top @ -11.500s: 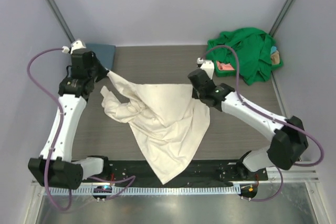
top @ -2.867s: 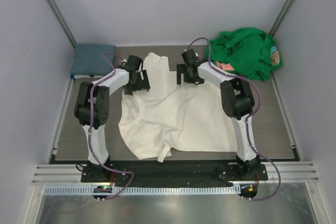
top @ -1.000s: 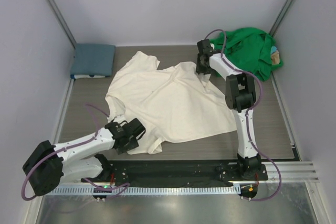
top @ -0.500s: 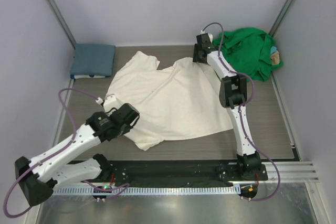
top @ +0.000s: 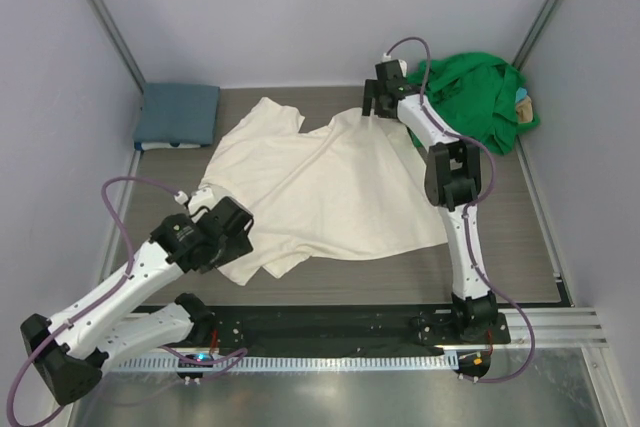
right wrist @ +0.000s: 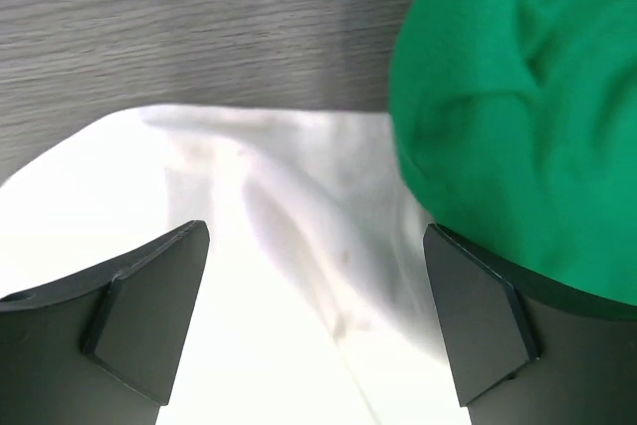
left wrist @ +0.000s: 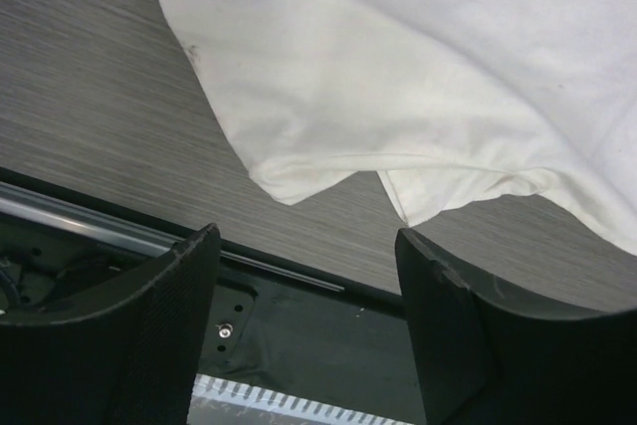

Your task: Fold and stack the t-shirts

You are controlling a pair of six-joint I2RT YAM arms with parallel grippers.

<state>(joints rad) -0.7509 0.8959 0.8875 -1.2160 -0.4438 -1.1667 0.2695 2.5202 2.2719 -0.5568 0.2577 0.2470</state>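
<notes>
Three pale walls [top: 320, 17] enclose a grey wood-grain table [top: 520, 217] bearing t-shirts [top: 320, 187].

Cream tee [top: 320, 187] spread out centre, wrinkled; green tee [top: 475, 97] bunched far-R corner; blue tee [top: 178, 115] folded far-L

No text, label, brand or number could be read in any of the views.
</notes>
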